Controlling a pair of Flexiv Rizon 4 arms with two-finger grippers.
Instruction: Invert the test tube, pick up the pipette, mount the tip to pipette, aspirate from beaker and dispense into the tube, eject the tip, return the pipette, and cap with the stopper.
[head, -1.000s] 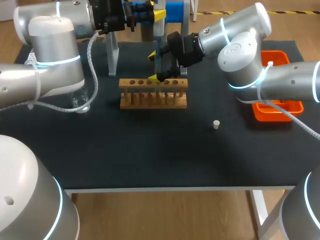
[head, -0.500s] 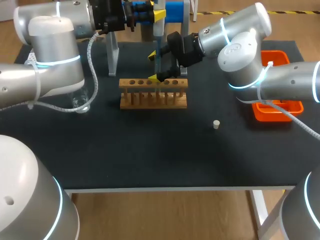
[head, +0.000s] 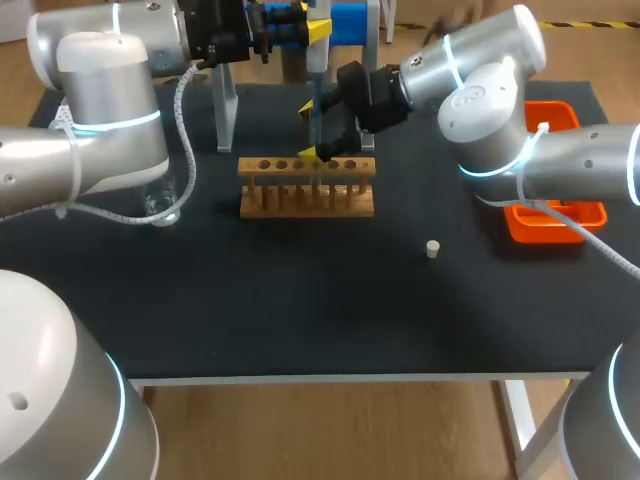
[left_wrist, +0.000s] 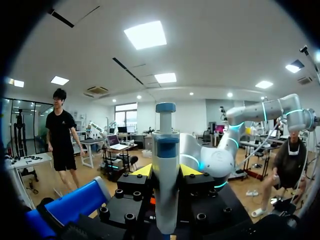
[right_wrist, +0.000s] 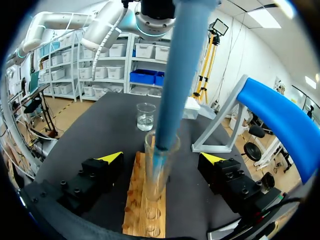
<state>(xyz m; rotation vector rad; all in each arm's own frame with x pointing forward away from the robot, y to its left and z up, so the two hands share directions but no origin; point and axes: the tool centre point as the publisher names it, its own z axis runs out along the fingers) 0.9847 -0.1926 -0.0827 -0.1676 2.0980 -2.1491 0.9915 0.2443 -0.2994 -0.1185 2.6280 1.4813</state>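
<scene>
Standing upright in a hole of the wooden rack (head: 307, 187) toward the back of the black counter (head: 300, 320), the test tube (right_wrist: 161, 170) has the slim lower end of the blue pipette (left_wrist: 166, 165) reaching down into its mouth from above. The left tool (left_wrist: 165, 172) is closed on the pipette's body, its yellow-tipped fingers pressing it from both sides and holding it upright. The right tool (right_wrist: 161, 159) is spread wide around the tube, one finger on each side and neither touching the glass, so it grips nothing. A beaker (right_wrist: 145, 116) with a little clear liquid stands on the counter past the rack's end on the left arm's side. The small pale stopper (head: 432, 249) lies alone on the counter, well apart from the rack, toward the orange tray (head: 560, 228).
</scene>
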